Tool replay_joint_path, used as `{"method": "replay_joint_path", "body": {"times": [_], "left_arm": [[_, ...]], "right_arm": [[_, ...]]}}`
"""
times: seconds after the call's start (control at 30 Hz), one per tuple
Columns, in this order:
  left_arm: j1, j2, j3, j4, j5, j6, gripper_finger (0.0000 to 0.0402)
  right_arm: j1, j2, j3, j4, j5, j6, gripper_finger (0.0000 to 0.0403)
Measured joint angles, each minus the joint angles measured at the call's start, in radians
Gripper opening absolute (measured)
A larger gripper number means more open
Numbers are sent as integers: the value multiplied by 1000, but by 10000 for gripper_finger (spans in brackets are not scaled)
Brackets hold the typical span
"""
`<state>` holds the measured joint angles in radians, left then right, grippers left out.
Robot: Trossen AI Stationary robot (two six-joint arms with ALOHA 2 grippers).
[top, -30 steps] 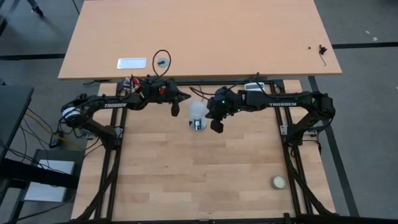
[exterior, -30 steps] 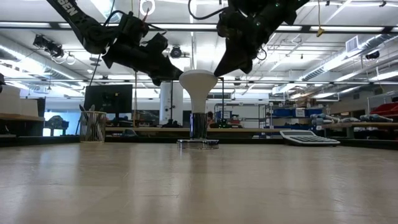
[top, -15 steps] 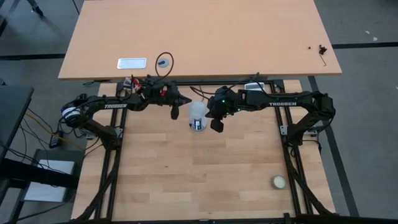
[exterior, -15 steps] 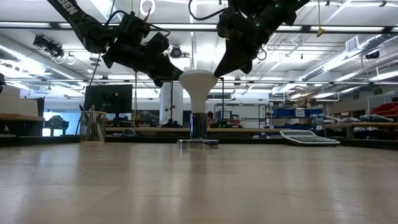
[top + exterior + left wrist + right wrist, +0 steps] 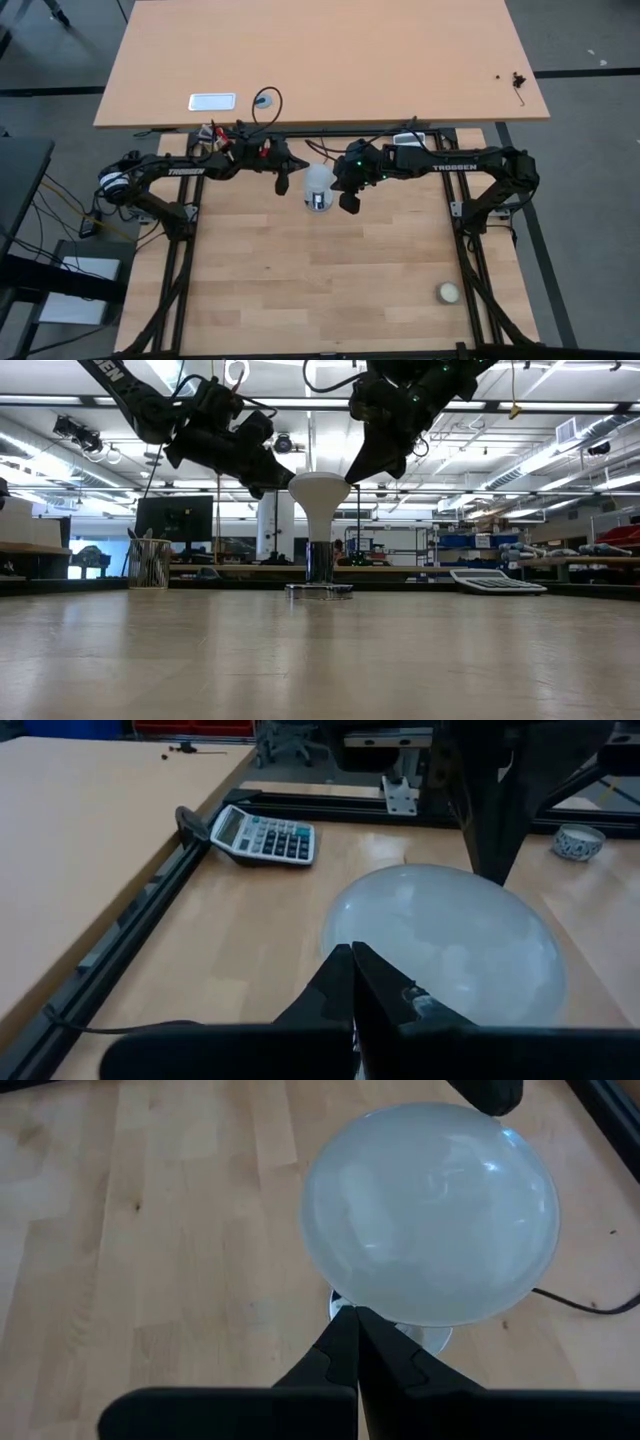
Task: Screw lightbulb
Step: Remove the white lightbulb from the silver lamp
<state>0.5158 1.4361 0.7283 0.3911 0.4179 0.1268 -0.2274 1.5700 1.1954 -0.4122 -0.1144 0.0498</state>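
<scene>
The small white lightbulb [image 5: 318, 180] [image 5: 318, 495] with a rounded dome and a smooth chrome stem stands upright on the light wooden slatted table [image 5: 300, 280], dome up, its base set into a round, flat grey socket disc [image 5: 318, 591] that lies on the tabletop. The left gripper [image 5: 283, 180] [image 5: 262, 486] hangs just beside the bulb's dome on the left-arm side, its two dark fingers pressed together and holding nothing; in the left wrist view the closed fingers [image 5: 352, 982] point at the dome [image 5: 445, 945] close ahead. The right gripper [image 5: 349, 201] [image 5: 362, 468] hangs just beside the dome on the opposite side, also with its fingers [image 5: 352, 1342] closed on nothing, their tips at the dome's edge [image 5: 432, 1210]. Both grippers touch the bulb as far as the low view shows. A small white bowl with a blue pattern lies well apart from the bulb, near the table's right front corner. A grey calculator [image 5: 265, 833] lies beyond the bulb, by the table's edge rail.
</scene>
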Motion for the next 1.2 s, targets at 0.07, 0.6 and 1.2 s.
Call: {"method": "replay_joint_path", "body": {"times": [0.07,0.6,1.2], "left_arm": [[-3,-1,1,-12,-1,0,0],[-3,-4,2,-71,15,-8,0],[-38,-2,-1,-79,97,-25,0]], "right_arm": [[-3,0,0,0,-1,0,9],[-65,-1,0,-14,2,-5,9],[-144,-2,0,17,53,-37,9]]}}
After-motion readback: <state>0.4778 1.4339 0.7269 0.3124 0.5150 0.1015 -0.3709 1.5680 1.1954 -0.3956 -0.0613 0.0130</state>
